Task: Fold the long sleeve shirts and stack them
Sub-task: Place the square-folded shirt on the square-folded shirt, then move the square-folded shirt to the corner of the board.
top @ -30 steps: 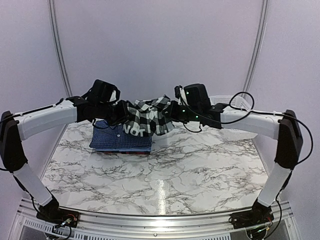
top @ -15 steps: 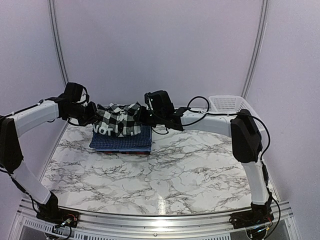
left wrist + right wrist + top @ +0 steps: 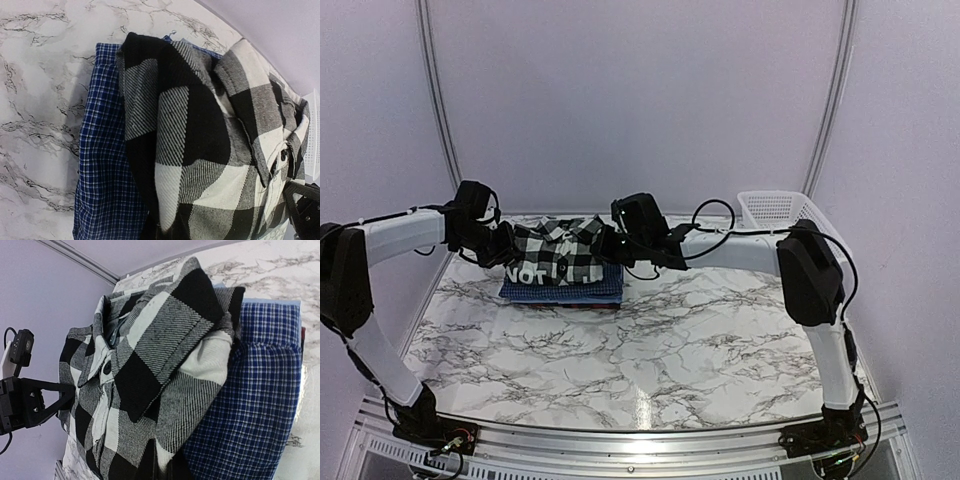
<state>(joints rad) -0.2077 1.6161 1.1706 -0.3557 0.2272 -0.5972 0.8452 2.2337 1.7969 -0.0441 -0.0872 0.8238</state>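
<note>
In the top view, two arms are seen, each built of white tubular links joined by black box-shaped joint housings. The left arm (image 3: 405, 228) is rooted at 7 o'clock on a black base (image 3: 428, 428) where small coloured wires are exposed. The right arm (image 3: 740, 245) is rooted at 5 o'clock on a like base (image 3: 817, 440). A thin black cable (image 3: 712, 212) is looped over the right forearm link, and another is run past the black elbow housing (image 3: 810, 272). The left gripper (image 3: 508, 250) and the right gripper (image 3: 606, 247) are black. In the right wrist view, a small black camera module (image 3: 20, 347) is seen at 9 o'clock, above an angular black bracket (image 3: 45, 395).
</note>
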